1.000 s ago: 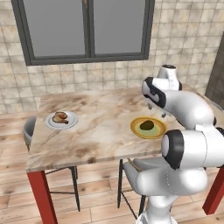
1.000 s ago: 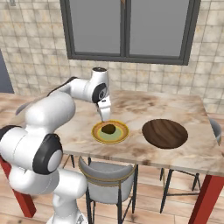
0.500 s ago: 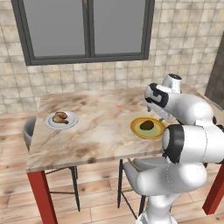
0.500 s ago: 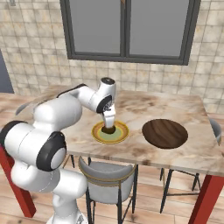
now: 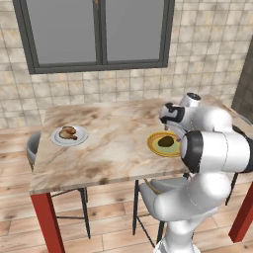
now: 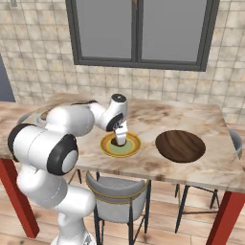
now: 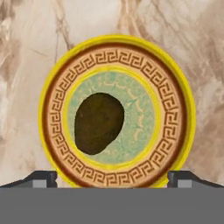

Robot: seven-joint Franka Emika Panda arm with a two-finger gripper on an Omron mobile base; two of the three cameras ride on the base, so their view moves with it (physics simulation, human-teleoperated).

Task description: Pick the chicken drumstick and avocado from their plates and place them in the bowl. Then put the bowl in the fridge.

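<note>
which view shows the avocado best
The hand view: the avocado lies unobstructed and large on the yellow-rimmed plate. The left base view shows it small; in the right base view the gripper mostly hides it.

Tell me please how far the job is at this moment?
Nothing is finished: the bowl is empty, and the drumstick lies on its white plate. In hand: the open gripper hangs over the avocado on the yellow plate, not gripping. Left: both foods, then bowl to fridge.
</note>
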